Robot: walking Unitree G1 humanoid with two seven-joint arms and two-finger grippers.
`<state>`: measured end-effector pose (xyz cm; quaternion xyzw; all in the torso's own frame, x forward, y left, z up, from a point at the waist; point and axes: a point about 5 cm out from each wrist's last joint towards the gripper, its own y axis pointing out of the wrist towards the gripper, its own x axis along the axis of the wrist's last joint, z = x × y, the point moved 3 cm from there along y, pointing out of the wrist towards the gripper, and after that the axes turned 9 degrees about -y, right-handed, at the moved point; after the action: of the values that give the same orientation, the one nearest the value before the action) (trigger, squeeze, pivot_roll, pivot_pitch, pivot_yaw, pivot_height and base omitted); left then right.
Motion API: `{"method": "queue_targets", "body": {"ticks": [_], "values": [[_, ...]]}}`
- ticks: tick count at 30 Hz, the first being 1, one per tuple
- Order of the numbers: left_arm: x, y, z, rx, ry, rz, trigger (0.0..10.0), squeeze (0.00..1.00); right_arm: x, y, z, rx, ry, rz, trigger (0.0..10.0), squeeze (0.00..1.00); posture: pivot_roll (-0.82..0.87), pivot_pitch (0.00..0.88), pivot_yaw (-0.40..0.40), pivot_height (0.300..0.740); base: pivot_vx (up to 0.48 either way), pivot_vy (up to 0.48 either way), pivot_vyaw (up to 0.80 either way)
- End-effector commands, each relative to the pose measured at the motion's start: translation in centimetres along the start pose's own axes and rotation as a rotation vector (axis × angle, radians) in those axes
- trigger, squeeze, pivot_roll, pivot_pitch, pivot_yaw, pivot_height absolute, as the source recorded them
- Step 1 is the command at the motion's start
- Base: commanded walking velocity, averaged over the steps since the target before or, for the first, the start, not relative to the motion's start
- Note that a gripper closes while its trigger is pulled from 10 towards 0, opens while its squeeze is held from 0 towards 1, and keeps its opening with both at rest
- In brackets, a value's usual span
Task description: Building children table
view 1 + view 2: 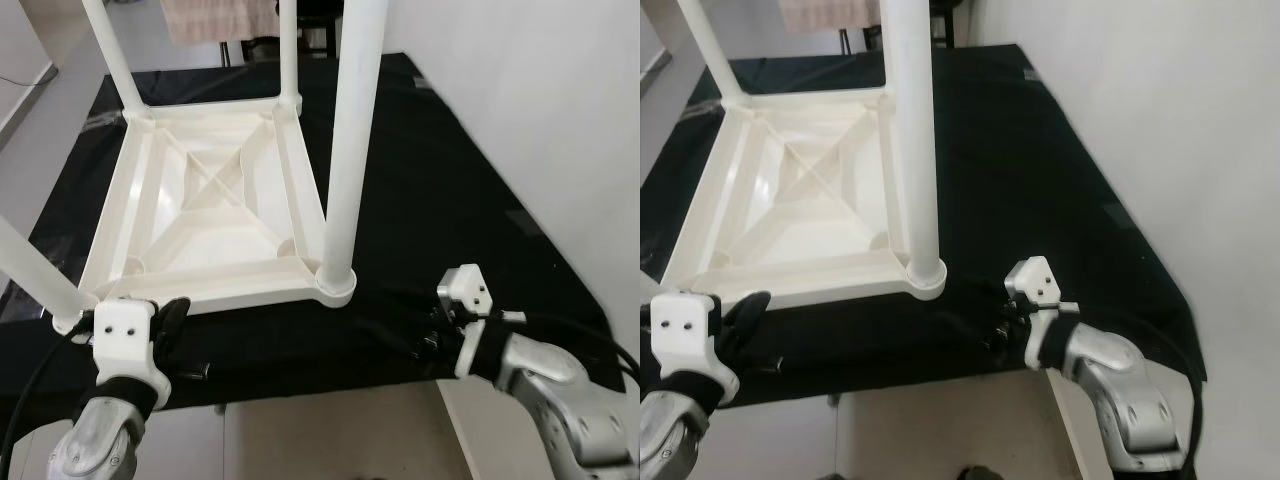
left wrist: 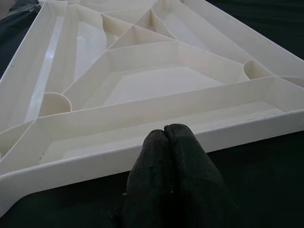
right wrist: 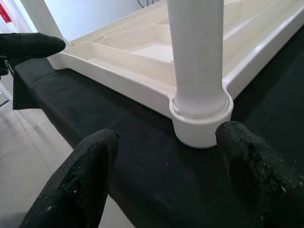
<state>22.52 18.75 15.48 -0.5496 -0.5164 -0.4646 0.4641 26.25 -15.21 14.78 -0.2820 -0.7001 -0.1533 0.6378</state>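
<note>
Although four legs already stand in their sockets, the white children's table [image 1: 215,205] lies upside down on the black cloth [image 1: 430,190], its near rim running along the cloth's front edge. The near-right leg [image 1: 350,130] rises upright from the corner socket [image 3: 202,116] — its long axis vertical — and it stands straight ahead of the right gripper [image 3: 166,175], whose fingers are spread wide apart with the socket framed between them. That arm is clearly the nearer one to this leg. The left gripper [image 2: 170,156], fingers pressed together and holding nothing, points at the near rim close to the near-left corner, just short of touching. Any seating or checking of that leg looks like the right arm's job — a short reach forward.
</note>
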Motion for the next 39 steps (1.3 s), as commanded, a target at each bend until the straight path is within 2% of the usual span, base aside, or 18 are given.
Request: {"method": "queue_targets", "body": {"ticks": [1,11,18,22,28,31,34,38,39], "values": [[0.2,-0.5,0.4,0.030,0.025,-0.005,10.0,0.00,0.3,0.2,0.3,0.018,-0.010,-0.006,10.0,0.00,0.05,0.143,0.008,0.740,0.000,0.000,0.00],[0.2,-0.7,0.5,0.046,0.041,-0.012,10.0,0.00,0.7,0.5,0.4,0.073,-0.024,-0.004,10.0,0.00,0.06,0.138,-0.005,0.740,0.000,0.452,0.00],[-0.1,-0.9,0.5,0.039,0.047,0.000,10.0,0.00,1.0,0.8,1.6,0.172,-0.047,-0.001,10.0,0.00,0.06,0.128,-0.006,0.740,0.000,0.480,0.00],[0.0,-0.8,0.4,0.035,0.048,-0.003,10.0,0.00,1.1,1.0,1.8,0.187,-0.054,0.001,10.0,0.00,0.07,0.128,-0.006,0.740,0.000,0.480,0.00],[0.0,-0.6,-0.1,-0.009,0.047,0.000,10.0,0.00,1.3,1.4,2.0,0.214,-0.086,0.017,10.0,0.00,0.06,0.125,-0.003,0.740,0.000,0.000,0.00],[-0.1,-0.6,-2.5,-0.172,0.034,0.015,10.0,0.00,1.4,2.8,1.5,0.227,-0.146,0.063,10.0,0.00,0.06,0.122,0.000,0.740,0.000,0.000,0.00],[-1.3,-1.0,-4.5,-0.316,0.058,0.078,10.0,0.00,1.5,3.7,0.5,0.253,-0.160,0.112,10.0,0.00,0.06,0.112,0.003,0.740,0.000,0.000,0.00],[-2.2,-1.6,-5.6,-0.395,0.058,0.115,10.0,0.00,1.4,4.0,0.0,0.292,-0.179,0.147,10.0,0.00,0.06,0.110,0.002,0.740,0.000,0.000,0.00],[-2.5,-1.9,-6.2,-0.433,0.050,0.131,10.0,0.00,1.4,4.0,-0.4,0.340,-0.185,0.166,10.0,0.00,0.06,0.106,-0.006,0.740,0.000,0.000,0.00]]}}
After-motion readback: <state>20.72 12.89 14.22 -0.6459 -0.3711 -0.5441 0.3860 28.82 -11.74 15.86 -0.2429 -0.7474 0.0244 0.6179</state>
